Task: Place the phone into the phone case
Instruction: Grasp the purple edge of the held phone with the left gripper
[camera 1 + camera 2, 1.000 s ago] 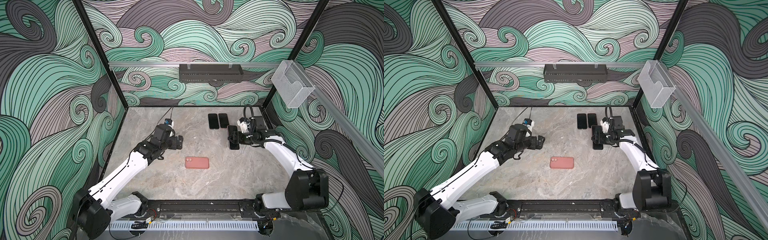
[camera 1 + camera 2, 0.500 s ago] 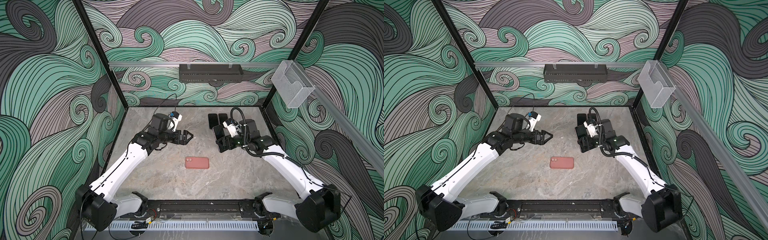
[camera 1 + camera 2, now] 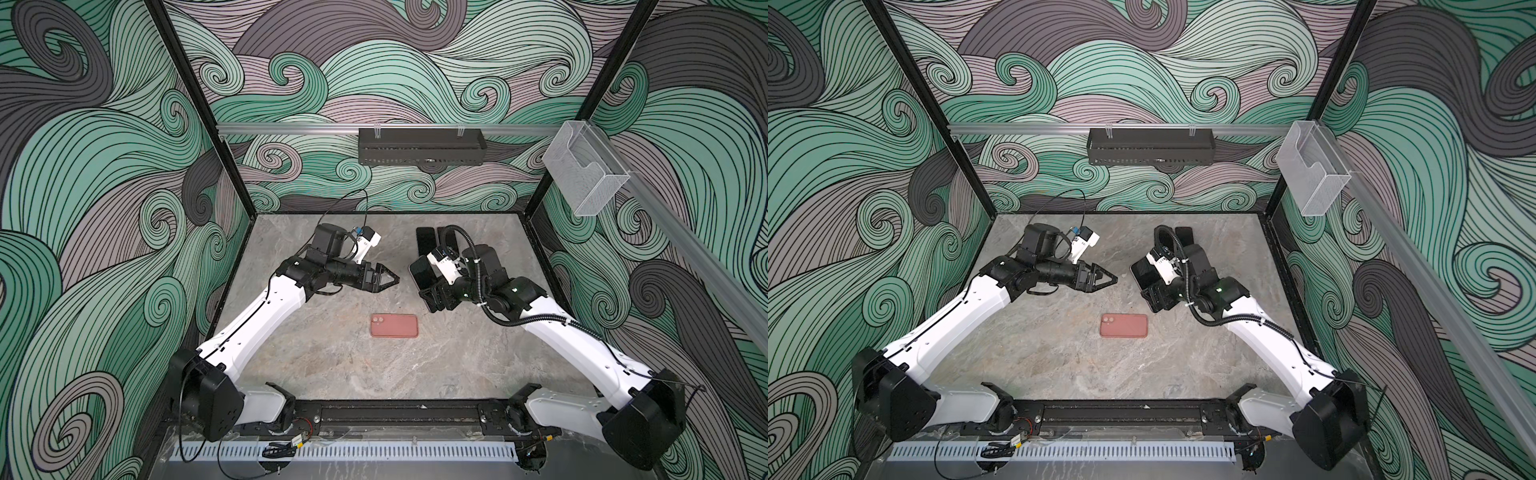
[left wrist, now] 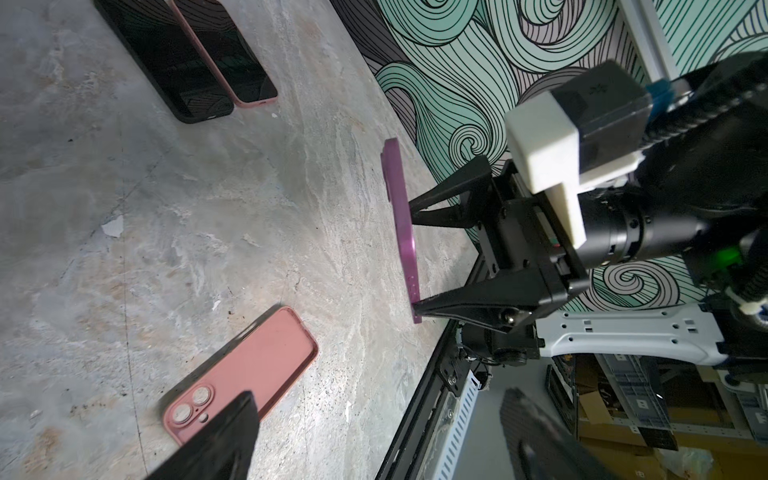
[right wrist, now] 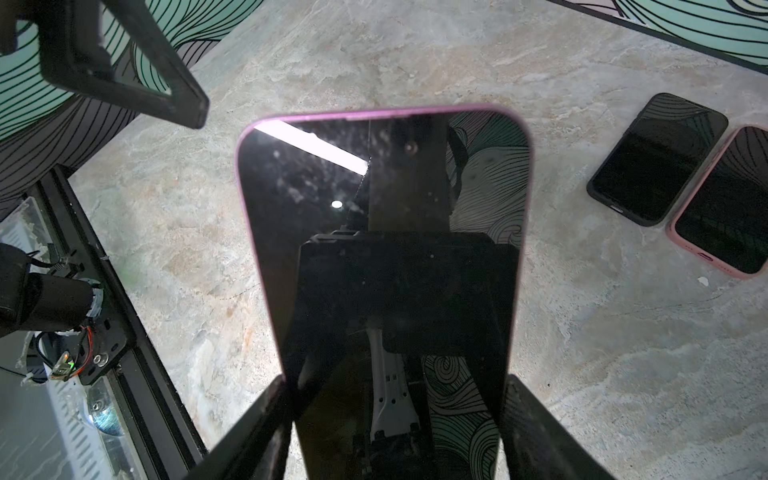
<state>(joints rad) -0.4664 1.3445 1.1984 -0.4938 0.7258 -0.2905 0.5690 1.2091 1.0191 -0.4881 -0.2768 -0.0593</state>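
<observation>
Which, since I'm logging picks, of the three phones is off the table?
The purple-edged phone, gripped in the right claw. The black-cased phone and the pink-cased phone lie flat, side by side, on the table.

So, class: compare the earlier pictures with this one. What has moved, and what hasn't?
The right pincer, still gripping the purple-edged black-screened phone, carried it from the right toward the middle. The left pincer, open, swung in from the left to face it. The salmon-pink phone case and the two dark-screened phones at the back stayed put.

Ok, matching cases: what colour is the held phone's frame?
Purple phone, clearest in the left wrist view.
</observation>
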